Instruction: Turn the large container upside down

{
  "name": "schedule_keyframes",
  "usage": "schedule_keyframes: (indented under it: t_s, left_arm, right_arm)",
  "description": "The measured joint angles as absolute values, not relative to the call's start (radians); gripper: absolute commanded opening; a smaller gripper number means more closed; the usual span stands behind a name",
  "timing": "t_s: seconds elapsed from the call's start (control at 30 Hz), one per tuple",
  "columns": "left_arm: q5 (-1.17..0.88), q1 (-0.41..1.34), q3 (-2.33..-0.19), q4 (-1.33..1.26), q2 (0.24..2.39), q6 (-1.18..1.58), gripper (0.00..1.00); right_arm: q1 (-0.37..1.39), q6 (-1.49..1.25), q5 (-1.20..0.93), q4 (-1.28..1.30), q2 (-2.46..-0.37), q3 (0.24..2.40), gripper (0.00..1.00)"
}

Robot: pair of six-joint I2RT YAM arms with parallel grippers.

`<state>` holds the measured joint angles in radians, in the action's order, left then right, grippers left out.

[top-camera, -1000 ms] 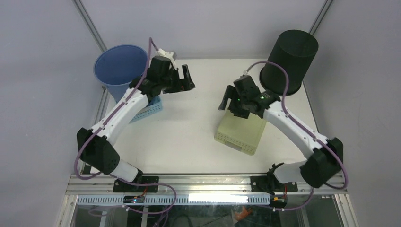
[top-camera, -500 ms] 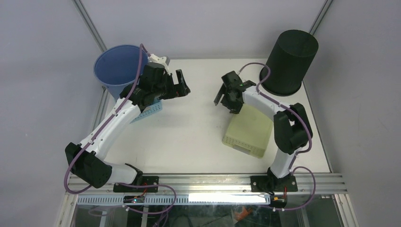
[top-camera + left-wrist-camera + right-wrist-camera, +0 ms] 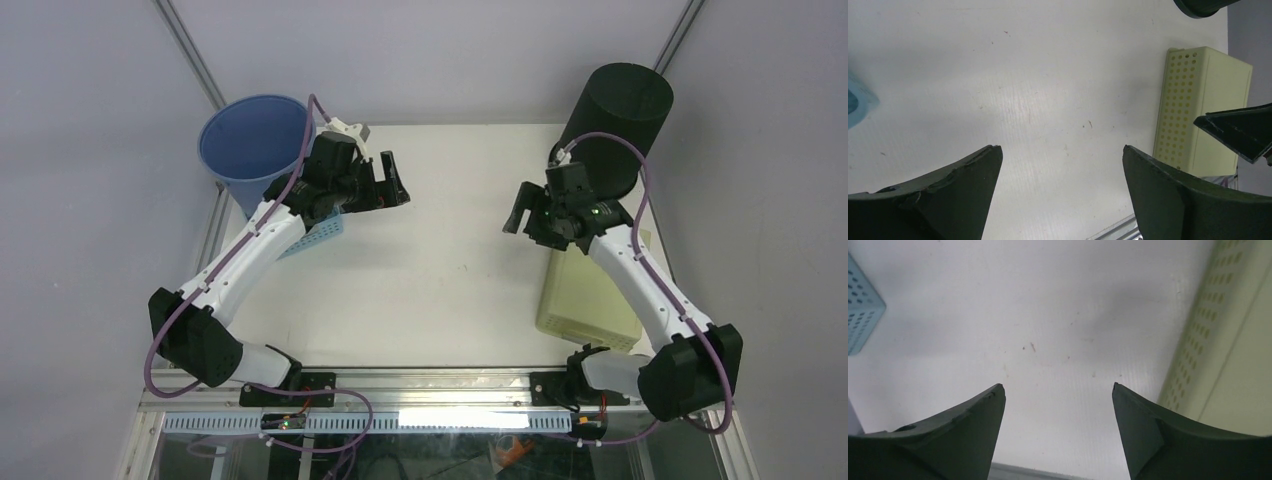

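**Top external.** Item: large container (image 3: 588, 300), pale yellow, perforated sides. It lies on the table (image 3: 440, 280) just behind the right gripper (image 3: 518, 210), toward that arm's base and partly under its forearm. Long axis runs roughly near to far. The upper face looks flat and closed, so it probably already rests base-up. The right gripper is spread wide and holds nothing. The left gripper (image 3: 392, 180) is likewise spread wide and empty, well apart from the container across the table. The right arm is clearly the nearer.

**Left wrist.** The left gripper (image 3: 1062, 150) has its jaws far apart, with bare table between them. The container (image 3: 1198, 115) is ahead and off to the right of the right-hand finger, not between the jaws.

**Right wrist.** The right gripper (image 3: 1057, 387) has its jaws far apart over bare table. The container (image 3: 1238, 365) is just outside the right-hand finger, its perforated long side running alongside. Any regrasp would call for a sideways shift toward it.
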<state>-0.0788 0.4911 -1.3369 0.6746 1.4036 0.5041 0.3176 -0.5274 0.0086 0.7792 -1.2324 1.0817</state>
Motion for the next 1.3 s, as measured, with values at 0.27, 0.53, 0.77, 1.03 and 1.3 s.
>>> schedule_keyframes:
  t_s: [0.27, 0.53, 0.77, 1.03, 1.3]
  left_arm:
    - [-0.097, 0.491, -1.346, 0.673, 1.406, 0.504, 0.95]
    - [-0.118, 0.491, -1.376, 0.675, 1.422, 0.494, 0.95]
    - [-0.129, 0.491, -1.545, 0.723, 1.480, 0.442, 0.97]
    - [0.131, 0.489, -1.879, 0.871, 1.569, 0.349, 0.99]
    - [0.603, 0.457, -2.070, 0.899, 1.655, 0.218, 0.99]
  right_arm:
    - [0.505, -0.532, -0.080, 0.837, -1.272, 0.967, 0.84]
    - [0.363, -0.586, 0.173, 1.040, -1.327, 0.961, 0.85]
    - [0.288, -0.635, 0.352, 1.095, -1.319, 1.058, 0.83]
    - [0.559, -0.637, 0.205, 0.907, -1.297, 1.093, 0.83]
    - [0.584, -0.655, 0.112, 0.801, -1.265, 1.070, 0.83]
